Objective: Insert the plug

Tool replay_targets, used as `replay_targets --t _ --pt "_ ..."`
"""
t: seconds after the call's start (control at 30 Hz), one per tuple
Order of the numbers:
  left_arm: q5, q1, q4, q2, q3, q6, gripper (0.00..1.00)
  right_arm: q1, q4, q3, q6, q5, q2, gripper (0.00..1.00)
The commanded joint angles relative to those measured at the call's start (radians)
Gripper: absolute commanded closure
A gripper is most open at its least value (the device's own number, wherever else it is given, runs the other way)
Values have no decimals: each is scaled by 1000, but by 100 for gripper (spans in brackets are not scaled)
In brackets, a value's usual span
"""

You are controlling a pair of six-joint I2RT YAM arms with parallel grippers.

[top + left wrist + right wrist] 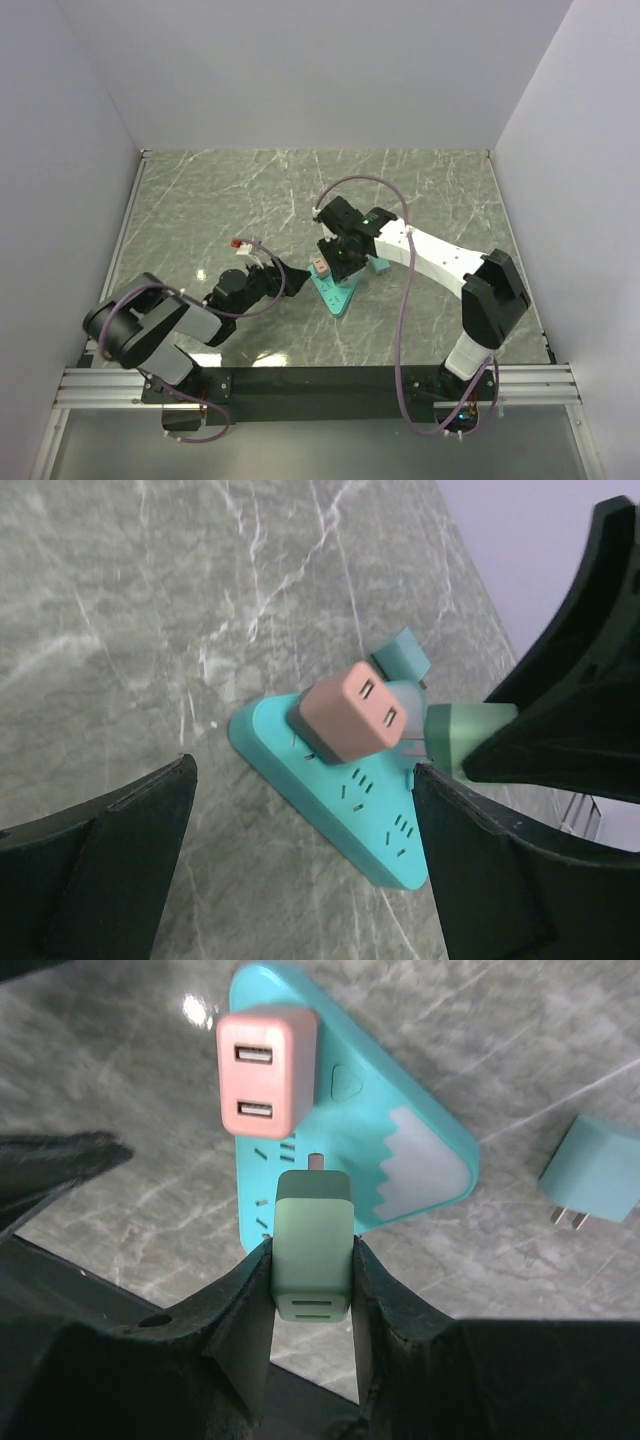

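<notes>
A teal triangular power strip (410, 1110) (330, 790) (336, 293) lies on the marble table. A pink plug (267, 1070) (350, 712) sits in it. My right gripper (312, 1248) (341, 258) is shut on a pale green plug (313, 1245) (462, 735), held just over the strip next to the pink one. Its metal prongs (318, 1160) still show and point at the strip's face. My left gripper (300, 780) (290, 272) stands open and low, just left of the strip, with nothing between its fingers.
A loose teal plug (592, 1175) (405, 652) (380, 265) lies on the table on the far side of the strip. A cable with a red connector (240, 243) is fixed to the left arm's wrist. White walls close in the table.
</notes>
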Motion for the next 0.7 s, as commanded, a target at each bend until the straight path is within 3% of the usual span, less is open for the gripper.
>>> replay_targets --t 0.0,0.67 --pt "86 18 160 92 29 -46 6 25 -112 70 -1 4 9 100" --pt "103 21 160 131 56 43 6 51 -258 247 -48 -56 201 100"
